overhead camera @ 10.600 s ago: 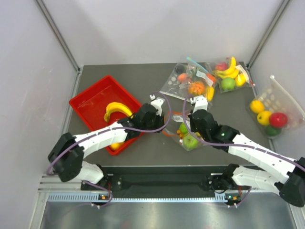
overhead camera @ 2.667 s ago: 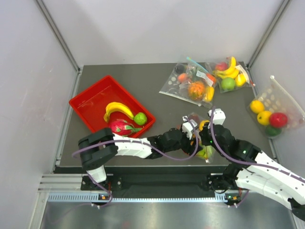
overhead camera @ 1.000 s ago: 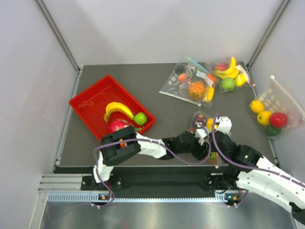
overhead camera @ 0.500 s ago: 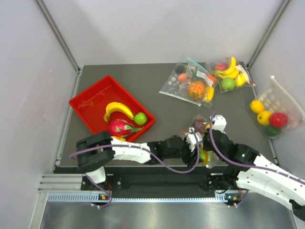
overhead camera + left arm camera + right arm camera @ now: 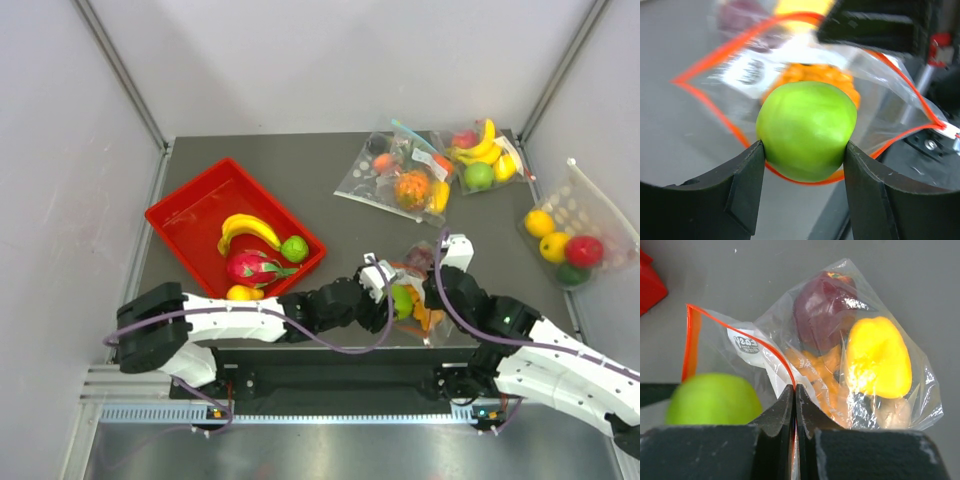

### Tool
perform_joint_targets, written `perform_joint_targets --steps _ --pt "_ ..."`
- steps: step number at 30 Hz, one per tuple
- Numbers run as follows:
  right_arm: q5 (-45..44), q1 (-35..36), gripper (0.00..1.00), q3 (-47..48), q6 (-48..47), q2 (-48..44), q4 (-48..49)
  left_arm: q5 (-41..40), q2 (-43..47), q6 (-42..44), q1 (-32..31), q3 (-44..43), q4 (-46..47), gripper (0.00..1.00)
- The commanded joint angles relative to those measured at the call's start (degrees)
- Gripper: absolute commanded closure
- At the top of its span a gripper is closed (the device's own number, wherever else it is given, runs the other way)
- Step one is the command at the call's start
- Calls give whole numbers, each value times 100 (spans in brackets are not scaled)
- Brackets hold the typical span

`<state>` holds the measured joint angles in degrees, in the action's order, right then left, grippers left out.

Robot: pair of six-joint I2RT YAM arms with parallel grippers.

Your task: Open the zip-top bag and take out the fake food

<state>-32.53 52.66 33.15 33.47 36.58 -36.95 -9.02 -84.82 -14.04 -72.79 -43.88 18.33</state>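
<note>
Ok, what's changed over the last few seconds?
The left pincer pulled back leftward out of the bag, now gripping a green apple. The right pincer still pinches the bag's edge; the tray and other bags haven't moved.

One zip-top bag [image 5: 418,300], three other bags [image 5: 395,180], one red tray [image 5: 190,215], two arms [image 5: 230,315].

Bright, even light; both wrist views blur up close, and glare glints on the zip-top bag [image 5: 830,355].
</note>
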Motion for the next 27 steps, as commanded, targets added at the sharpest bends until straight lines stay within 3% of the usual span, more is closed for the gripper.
perform_joint_targets --steps 1,9,12,18,27 --pt "-165 42 100 324 -78 77 241 -487 631 42 186 81 -118 93" --pt "-139 33 100 508 -323 525 582 -610 2062 -63 801 423 -479 90" --pt "-52 -19 100 596 -464 762 776 -636 2652 -125 1328 555 -725 89" --pt "221 -90 100 851 -710 1333 1260 -707 3357 -204 2953 608 -1357 87" --pt "520 -177 100 913 -851 1537 1594 -733 3104 -371 5827 600 -1744 85"
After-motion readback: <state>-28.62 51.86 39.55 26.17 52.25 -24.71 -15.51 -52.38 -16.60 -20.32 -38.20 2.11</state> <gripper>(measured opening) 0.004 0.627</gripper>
